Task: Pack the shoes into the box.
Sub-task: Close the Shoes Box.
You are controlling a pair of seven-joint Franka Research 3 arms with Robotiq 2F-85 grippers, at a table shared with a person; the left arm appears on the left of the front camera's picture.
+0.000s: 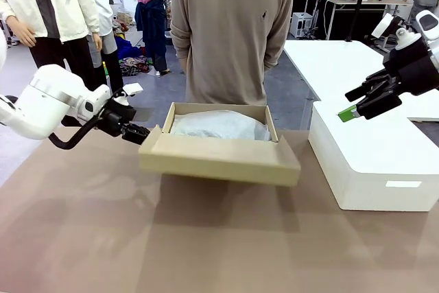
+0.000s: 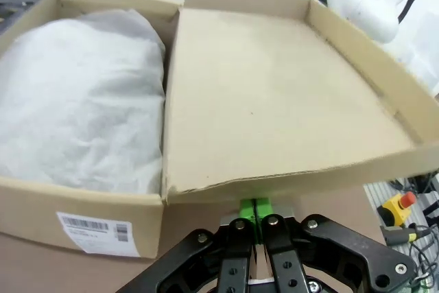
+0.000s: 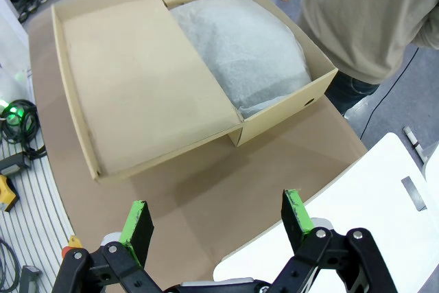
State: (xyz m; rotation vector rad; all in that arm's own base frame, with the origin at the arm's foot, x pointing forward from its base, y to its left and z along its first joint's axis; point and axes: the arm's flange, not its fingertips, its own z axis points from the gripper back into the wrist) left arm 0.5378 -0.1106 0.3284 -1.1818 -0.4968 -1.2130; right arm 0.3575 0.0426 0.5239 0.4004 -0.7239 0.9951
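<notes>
A brown table (image 1: 206,238) carries the open tan cardboard shoebox (image 1: 219,145) at its middle, white tissue paper (image 1: 219,127) mounded inside and its flap lid (image 3: 137,73) folded out toward the near side. The left gripper (image 2: 254,212) is clamped on the lid's left edge. The right gripper (image 1: 351,109) hangs spread and empty above the white block (image 1: 374,162) at right. A person (image 1: 233,25) stands at the far side.

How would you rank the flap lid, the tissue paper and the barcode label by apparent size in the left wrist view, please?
1. flap lid, largest.
2. tissue paper, somewhat smaller, partly hidden by the box wall.
3. barcode label, clearly smallest.
</notes>
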